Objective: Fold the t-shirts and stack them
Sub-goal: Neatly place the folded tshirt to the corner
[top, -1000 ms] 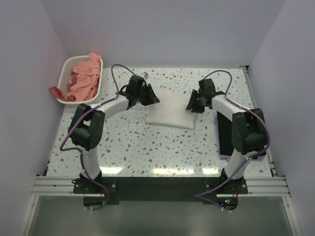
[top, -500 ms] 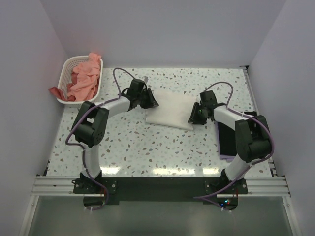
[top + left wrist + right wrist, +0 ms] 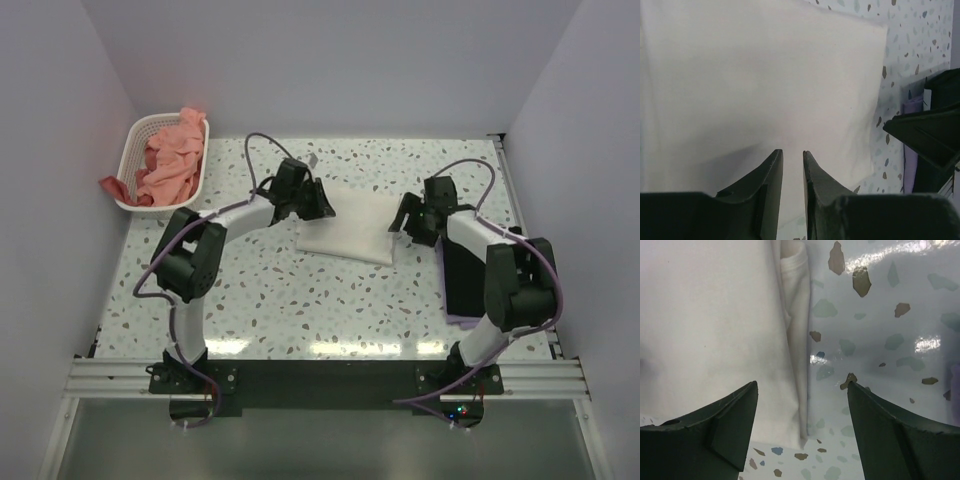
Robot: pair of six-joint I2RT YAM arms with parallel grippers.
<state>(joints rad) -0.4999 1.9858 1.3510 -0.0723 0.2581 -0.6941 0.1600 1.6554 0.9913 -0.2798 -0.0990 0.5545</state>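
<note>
A smooth cream-white t-shirt (image 3: pixel 350 226) lies folded rectangular on the glossy speckled table (image 3: pixel 300 292).

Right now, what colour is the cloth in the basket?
Salmon pink; the shirts show best in the top view.

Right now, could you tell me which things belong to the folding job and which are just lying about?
Job: folded cream-white tee; salmon-pink tees; black tee lying over a lilac tee.
Lying about: white basket, holding the salmon-pink tees.
</note>
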